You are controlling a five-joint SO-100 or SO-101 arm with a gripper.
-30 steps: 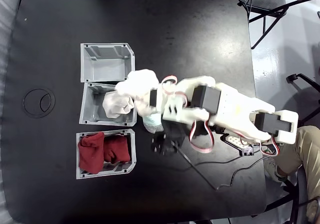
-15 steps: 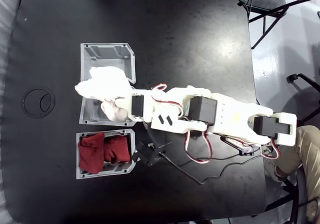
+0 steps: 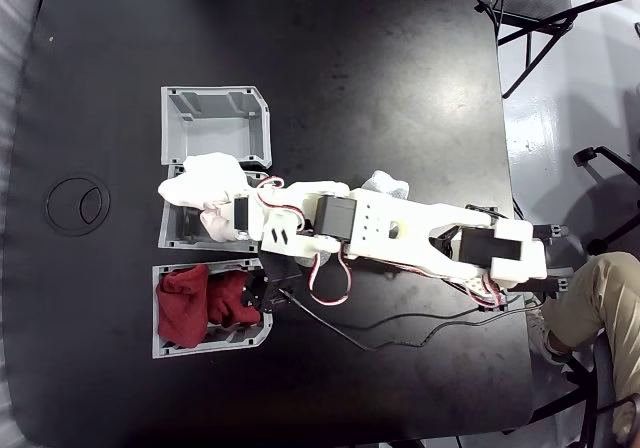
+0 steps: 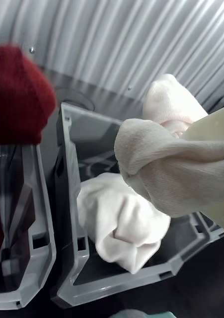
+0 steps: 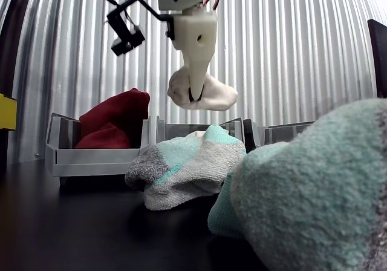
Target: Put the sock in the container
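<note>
Fixed view, gripper: I see my gripper point(image 3: 213, 200) clamped on the white sock point(image 3: 208, 176), above the middle container point(image 3: 176, 234) of three grey bins in a column on the black table point(image 3: 380, 78).
Fixed view, neighbours: The far bin point(image 3: 212, 123) holds nothing I can see; the near bin point(image 3: 160, 343) holds dark red socks point(image 3: 205, 302). A pale sock point(image 3: 386, 183) lies beside the arm on its far side.
Wrist view, sock: The held sock point(image 4: 161, 164) hangs above the open container point(image 4: 67, 149), over a second white sock point(image 4: 119, 223) lying on its floor. The red socks point(image 4: 17, 94) sit in the left bin.
Other view, height: The gripper point(image 5: 192, 92) holds the sock point(image 5: 205, 94) clear above the container rim point(image 5: 181, 129). Mint-and-grey socks point(image 5: 193, 162) lie on the table in front.
</note>
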